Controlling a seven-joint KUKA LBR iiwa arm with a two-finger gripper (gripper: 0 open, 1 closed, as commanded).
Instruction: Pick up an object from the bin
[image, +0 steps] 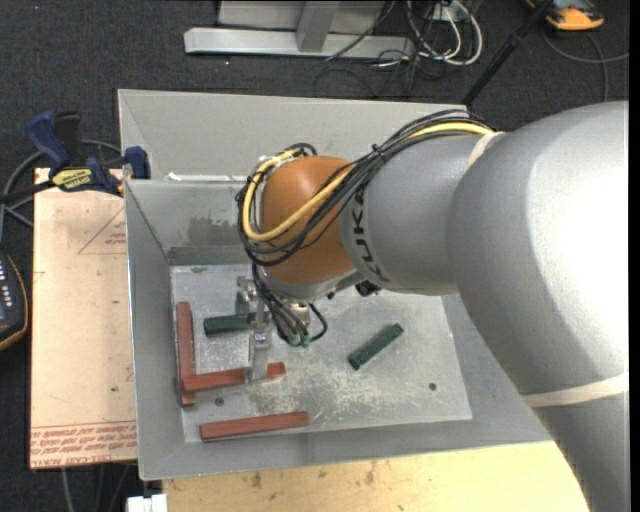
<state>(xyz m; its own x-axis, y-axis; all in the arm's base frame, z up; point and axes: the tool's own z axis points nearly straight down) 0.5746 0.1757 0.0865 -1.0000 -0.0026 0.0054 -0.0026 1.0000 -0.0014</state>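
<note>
A red-brown bar (222, 380) lies flat on the floor of the bin (420, 400), at about 8 o'clock from its centre, with its long axis running 9 to 3 o'clock. Its right end sits under the gripper (260, 362). Its left end meets a second red-brown bar (185, 350) lying 12 to 6 o'clock, and the two form an L. A short dark green block (226, 324) lies flat at the gripper's 10 o'clock.

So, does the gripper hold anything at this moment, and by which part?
It cannot be told. The gripper is low in the bin, beside the dark green block and the red L-shaped piece.
</note>
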